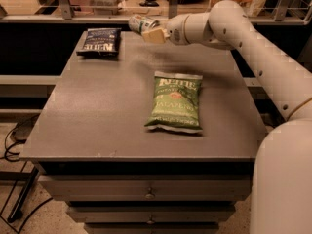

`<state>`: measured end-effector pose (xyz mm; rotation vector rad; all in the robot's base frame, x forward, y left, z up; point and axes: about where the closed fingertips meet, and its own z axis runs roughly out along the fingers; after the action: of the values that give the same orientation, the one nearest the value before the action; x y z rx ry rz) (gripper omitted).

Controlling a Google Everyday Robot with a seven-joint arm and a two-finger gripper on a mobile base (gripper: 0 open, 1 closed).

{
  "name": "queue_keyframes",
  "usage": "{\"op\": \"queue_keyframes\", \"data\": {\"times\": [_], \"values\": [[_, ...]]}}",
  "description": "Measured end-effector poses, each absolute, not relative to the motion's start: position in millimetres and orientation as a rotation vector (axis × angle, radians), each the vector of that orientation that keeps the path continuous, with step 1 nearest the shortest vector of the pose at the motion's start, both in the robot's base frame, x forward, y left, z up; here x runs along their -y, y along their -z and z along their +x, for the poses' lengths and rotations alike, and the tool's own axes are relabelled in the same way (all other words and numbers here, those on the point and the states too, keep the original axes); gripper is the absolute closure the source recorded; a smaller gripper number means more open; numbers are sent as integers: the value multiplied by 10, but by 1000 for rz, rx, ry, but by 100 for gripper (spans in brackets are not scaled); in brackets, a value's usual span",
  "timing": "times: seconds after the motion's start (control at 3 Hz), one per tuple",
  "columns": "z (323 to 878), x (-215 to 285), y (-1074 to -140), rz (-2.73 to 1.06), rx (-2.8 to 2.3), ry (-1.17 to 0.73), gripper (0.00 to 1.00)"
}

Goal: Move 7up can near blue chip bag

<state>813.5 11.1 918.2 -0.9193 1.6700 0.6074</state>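
We count two bags: one blue chip bag [99, 41], one green chip bag [175, 101]. We count one 7up can [139, 22], clasped by one gripper [147, 29] at twelve o'clock.

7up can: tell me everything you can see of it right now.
The small silver and green metal 7up can is tipped on its side, with its silver end pointing toward the dark blue crinkly chip bag. The end effector grips it from the opposite end. It hangs clear of the grey table, over the far edge and close beside the bag, touching neither.
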Motion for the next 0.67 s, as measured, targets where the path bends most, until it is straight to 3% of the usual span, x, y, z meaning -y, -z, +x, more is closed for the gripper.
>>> {"op": "queue_keyframes", "data": {"times": [0.67], "values": [[8186, -424, -8876, -917, -1703, -675, 51]]}}
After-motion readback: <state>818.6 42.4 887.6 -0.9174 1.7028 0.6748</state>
